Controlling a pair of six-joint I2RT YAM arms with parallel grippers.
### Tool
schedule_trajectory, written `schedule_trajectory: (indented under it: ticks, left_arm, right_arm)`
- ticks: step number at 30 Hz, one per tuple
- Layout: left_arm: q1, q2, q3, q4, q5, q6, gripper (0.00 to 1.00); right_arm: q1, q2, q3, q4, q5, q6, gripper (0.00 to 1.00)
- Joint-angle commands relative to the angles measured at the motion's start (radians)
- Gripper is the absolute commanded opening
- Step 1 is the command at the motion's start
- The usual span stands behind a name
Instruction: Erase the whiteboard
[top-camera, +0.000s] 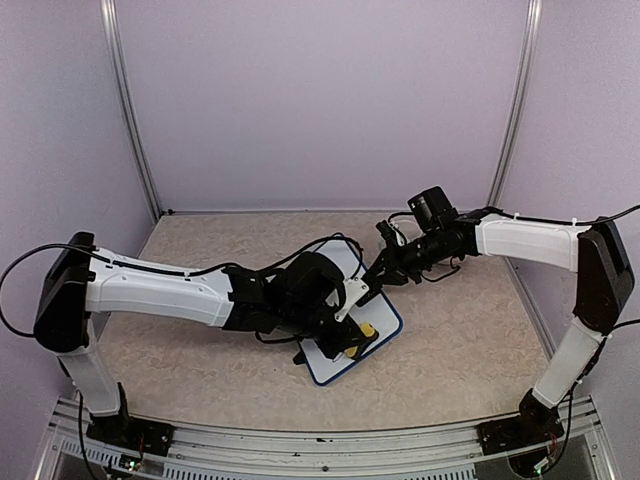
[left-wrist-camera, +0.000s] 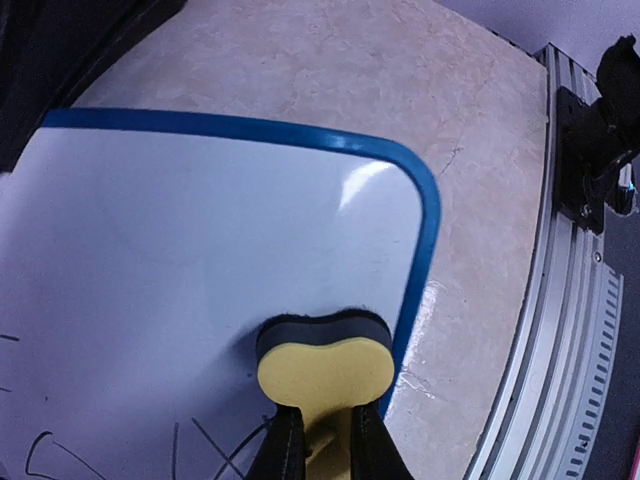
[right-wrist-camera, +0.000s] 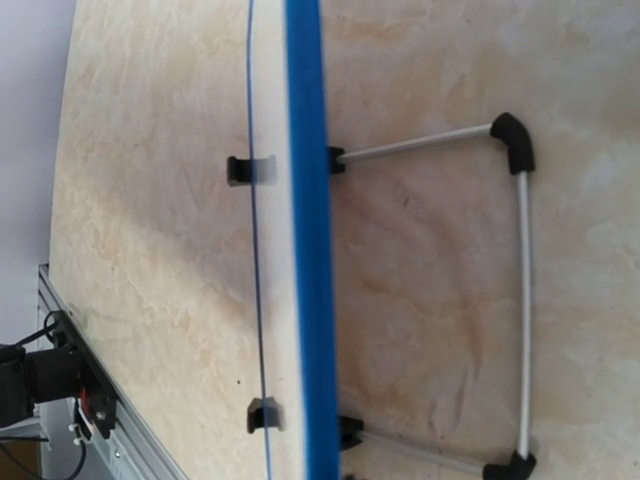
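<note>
My left gripper, nipped tight on the yellow eraser, presses it onto the whiteboard near a corner, black scribbles lying back toward my wrist, while my right gripper sits closed at the board's far edge.

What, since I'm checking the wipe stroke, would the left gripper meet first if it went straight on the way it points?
The whiteboard. The left gripper points down at it, and the yellow eraser it grips seems to press its dark felt on the white surface near a corner.
</note>
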Motion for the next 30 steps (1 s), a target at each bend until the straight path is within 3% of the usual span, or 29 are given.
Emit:
schedule_trajectory:
  ticks: [1,8,15,18,30]
  left_arm:
    - [0.107,0.002,-0.119,0.004,-0.059,-0.093,0.00]
    - [0.146,-0.037,-0.210,-0.006,-0.107,-0.060,0.00]
    - [-0.017,-0.068,-0.188,0.091,0.038,-0.002,0.00]
    - [-0.038,-0.037,-0.188,0.106,0.054,-0.021,0.00]
    - [0.177,-0.111,-0.388,0.145,-0.089,-0.065,0.00]
  right_arm:
    - [0.031,0.003,-0.010,-0.037,-0.025,0.021,0.00]
    - [0.031,0.000,-0.014,-0.042,-0.024,0.020,0.00]
    - [0.031,0.007,-0.010,-0.040,-0.028,0.020,0.00]
    - [0.030,0.011,-0.007,-0.040,-0.031,0.018,0.00]
    - [0.031,0.015,-0.003,-0.056,-0.036,-0.001,0.00]
